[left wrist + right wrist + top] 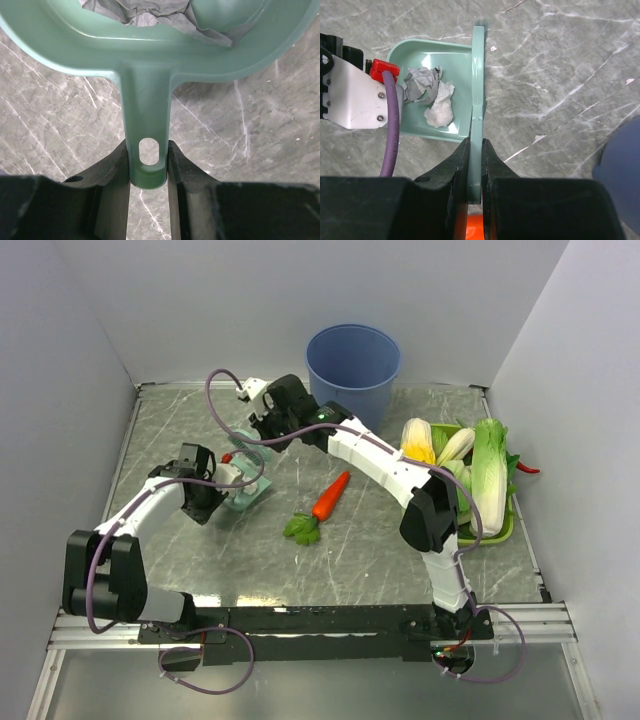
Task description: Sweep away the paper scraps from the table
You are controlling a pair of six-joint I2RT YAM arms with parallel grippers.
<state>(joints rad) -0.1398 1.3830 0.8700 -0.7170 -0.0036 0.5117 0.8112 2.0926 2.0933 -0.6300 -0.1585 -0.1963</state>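
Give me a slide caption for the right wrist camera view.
Right end effector grips the teal brush at the mouth of the dustpan, which holds crumpled paper scraps.

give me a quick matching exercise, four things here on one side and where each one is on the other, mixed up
Things:
1. paper scraps
2. dustpan
3. brush
4. carrot

Places:
a. clamped in the right gripper
b. lying loose on the table, held by nothing
c. lying inside the dustpan
d. handle clamped in the left gripper

Pairs: 1-c, 2-d, 3-a, 4-b
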